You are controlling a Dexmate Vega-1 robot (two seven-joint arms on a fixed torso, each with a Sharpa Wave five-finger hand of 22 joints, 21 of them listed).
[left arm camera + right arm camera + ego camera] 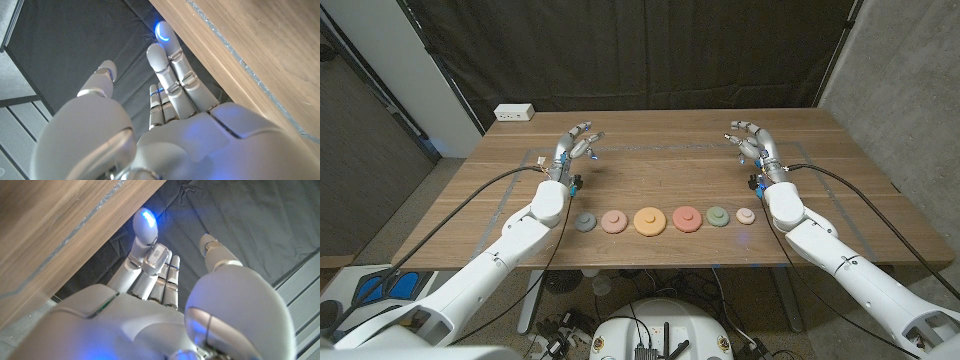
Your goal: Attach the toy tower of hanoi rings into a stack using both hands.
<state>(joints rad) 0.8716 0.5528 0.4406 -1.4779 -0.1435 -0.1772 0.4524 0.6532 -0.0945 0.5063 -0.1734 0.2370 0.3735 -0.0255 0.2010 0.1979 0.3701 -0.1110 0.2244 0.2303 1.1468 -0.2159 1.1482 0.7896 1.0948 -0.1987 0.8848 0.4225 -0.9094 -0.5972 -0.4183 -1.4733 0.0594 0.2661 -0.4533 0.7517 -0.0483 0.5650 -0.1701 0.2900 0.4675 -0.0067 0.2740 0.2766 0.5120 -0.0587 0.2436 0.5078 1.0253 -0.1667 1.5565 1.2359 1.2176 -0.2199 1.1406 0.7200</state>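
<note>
Head view: left hand (576,143) and right hand (752,141) both partly open, holding nothing, well behind the six rings (651,220) lined up on the table (660,165).

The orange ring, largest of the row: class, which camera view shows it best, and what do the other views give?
The head view: the orange ring lies whole in the middle of the row on the table, unobstructed. The wrist views look along each hand's palm at bare wood and dark curtain, so they add nothing about it.
</note>
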